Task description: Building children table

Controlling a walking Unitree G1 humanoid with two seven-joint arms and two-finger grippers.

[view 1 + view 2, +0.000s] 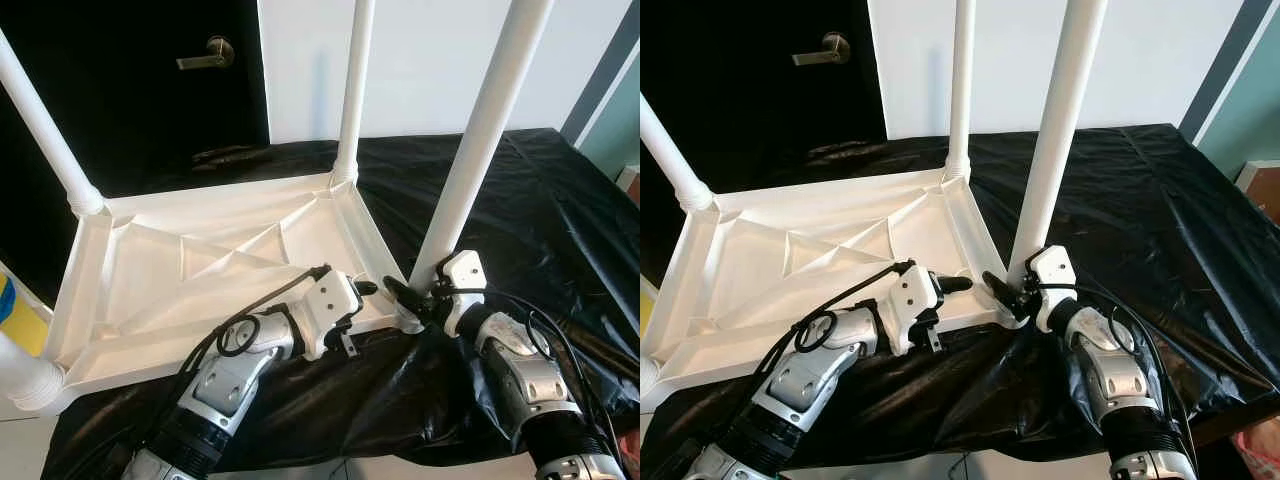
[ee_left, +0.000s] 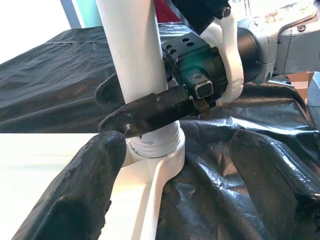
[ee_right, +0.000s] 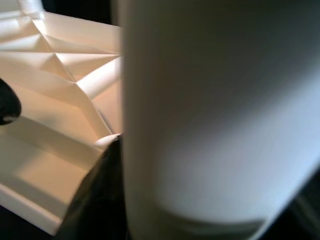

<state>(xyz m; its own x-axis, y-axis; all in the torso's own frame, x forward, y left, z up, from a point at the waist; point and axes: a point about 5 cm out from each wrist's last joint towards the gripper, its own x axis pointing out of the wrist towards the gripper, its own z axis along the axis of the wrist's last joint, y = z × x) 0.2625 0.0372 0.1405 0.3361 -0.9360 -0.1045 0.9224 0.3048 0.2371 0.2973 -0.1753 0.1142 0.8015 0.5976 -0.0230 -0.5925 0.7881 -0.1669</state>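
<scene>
Right end effector (image 1: 408, 297) is clamped on the near-right leg (image 1: 480, 140) low at its socket; left end effector (image 1: 362, 288) hovers wide open beside it. The upturned tabletop (image 1: 200, 270) lies on the black-draped surface (image 1: 560, 220), all four corners legged; tightening probably remains.

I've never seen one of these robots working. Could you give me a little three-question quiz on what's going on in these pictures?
1. True or false: the white table lies upside down on the black sheet.
2. Which gripper is closed around the base of the near leg: A) left gripper B) right gripper?
3. Fill in: the left gripper's fingers are ____ (open/shut).

Key: 1 true; 2 B; 3 open.
</scene>
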